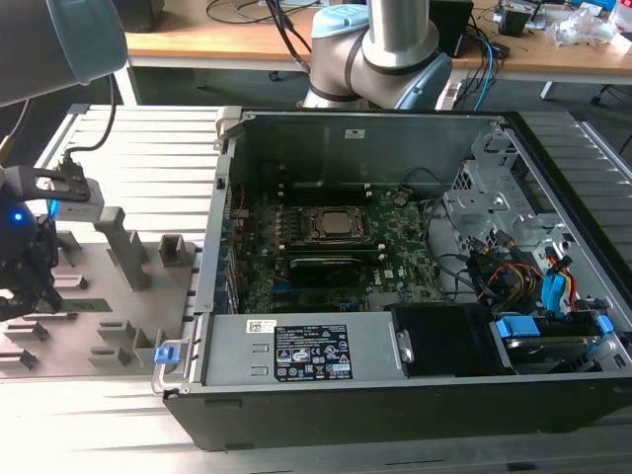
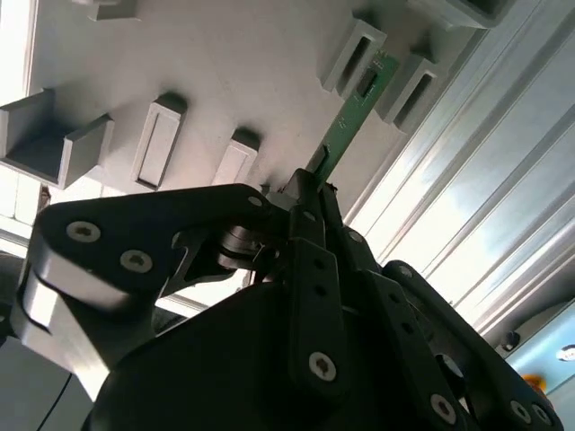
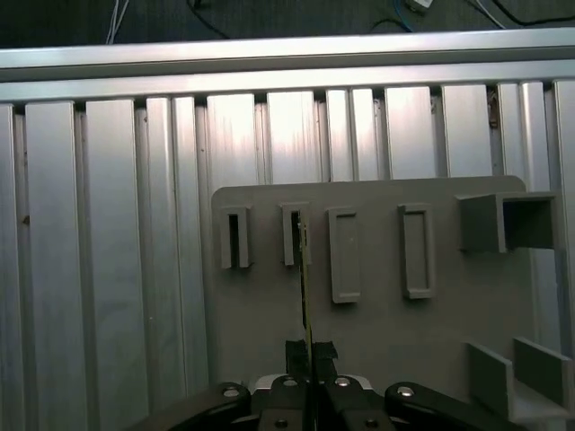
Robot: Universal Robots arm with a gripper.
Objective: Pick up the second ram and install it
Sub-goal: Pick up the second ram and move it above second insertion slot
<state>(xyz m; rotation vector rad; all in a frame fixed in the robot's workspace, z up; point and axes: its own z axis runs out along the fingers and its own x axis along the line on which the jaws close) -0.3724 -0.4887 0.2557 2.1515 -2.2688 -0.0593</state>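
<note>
Second wrist view shows the black, bolted metal gripper (image 2: 310,189) with its two fingers clenched on one end of the thin, long, narrow green circuit-board stick that is the second ram (image 2: 352,115); the stick runs straight out from the fingertips, and its other end lies among the raised rectangular slot holders of a flat grey plastic fixture plate (image 2: 225,54). Whether that end sits inside a holder or just clear of it cannot be told. In the first wrist view the gripper (image 3: 309,352) holds the second ram (image 3: 305,296) edge-on, a thin line leading to the second narrow holder in a row of four on the fixture plate (image 3: 260,323), which lies on a ribbed silver aluminium table (image 3: 108,269). In the exterior view the gripper (image 1: 30,291) is at the exterior view's left edge, low over the fixture plate (image 1: 89,272), with the second ram (image 1: 87,305) a faint green strip beside it. Well apart from it, towards the exterior view's right, an open black computer case (image 1: 395,420) lies on its side with a large green motherboard (image 1: 400,259) inside, a square metal CPU socket (image 1: 334,223) near its middle and a grey labelled power-supply box (image 1: 296,351) along the near wall
</note>
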